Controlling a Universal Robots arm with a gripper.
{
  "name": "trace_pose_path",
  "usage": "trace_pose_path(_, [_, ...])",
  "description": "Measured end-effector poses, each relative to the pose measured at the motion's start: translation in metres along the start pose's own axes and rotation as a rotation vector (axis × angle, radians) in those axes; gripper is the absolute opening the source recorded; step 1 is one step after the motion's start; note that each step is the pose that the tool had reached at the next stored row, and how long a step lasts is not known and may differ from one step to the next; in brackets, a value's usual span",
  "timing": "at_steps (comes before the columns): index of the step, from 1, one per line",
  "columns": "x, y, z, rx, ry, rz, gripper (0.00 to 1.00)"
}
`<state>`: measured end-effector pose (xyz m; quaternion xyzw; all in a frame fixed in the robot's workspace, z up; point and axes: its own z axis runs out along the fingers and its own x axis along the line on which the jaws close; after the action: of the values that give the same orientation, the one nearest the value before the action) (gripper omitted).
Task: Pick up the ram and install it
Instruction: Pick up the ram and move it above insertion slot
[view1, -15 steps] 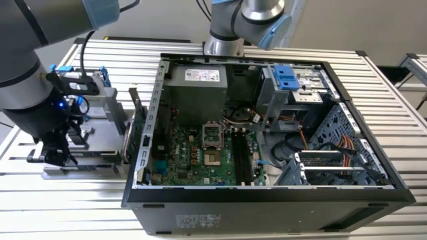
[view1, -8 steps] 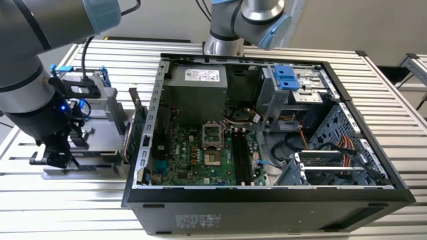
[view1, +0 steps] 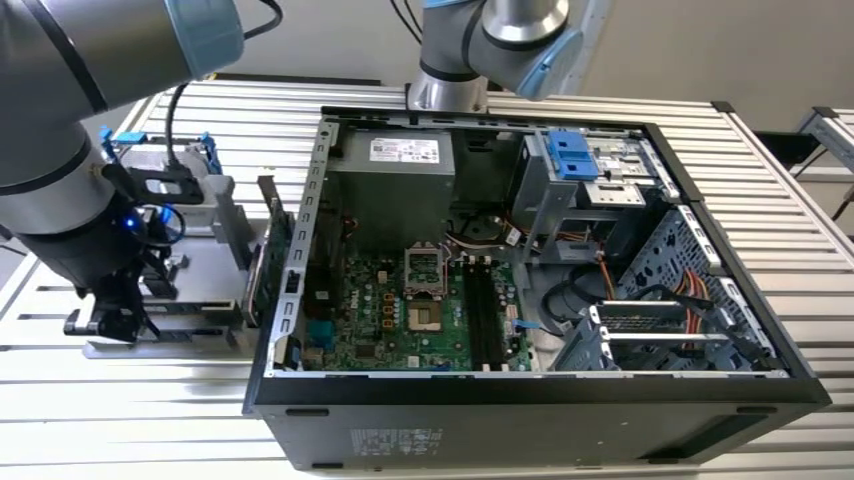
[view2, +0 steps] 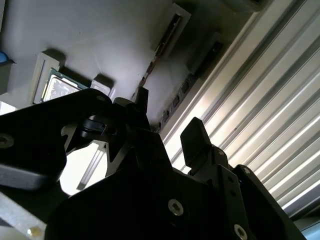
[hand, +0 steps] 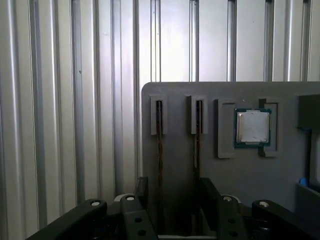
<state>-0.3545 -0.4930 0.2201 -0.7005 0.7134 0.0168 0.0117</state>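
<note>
The claw (hand: 175, 197) gapes wide, holding nothing. Just ahead, in line with the gap between its fingers, the ram (hand: 159, 145) stands on edge in a grey tray (hand: 175, 95) slot, with a second ram (hand: 198, 145) beside it. The slatted surface (hand: 75, 75) lies beyond.

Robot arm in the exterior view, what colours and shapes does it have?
The arm is made of fat, round silver-grey tubes with light blue caps at the joints. A black cable runs down it. Its end effector is black and blocky, with small round screws.
</note>
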Motion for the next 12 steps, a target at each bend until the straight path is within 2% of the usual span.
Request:
trace_pose_path(5, [0.0043, -0.0007, 0.0033, -0.0005, -0.0002, 0.000, 1.00])
trace_pose_path(12, [0.0053, -0.0007, 0.0097, -0.0005, -0.0001, 0.000, 1.00])
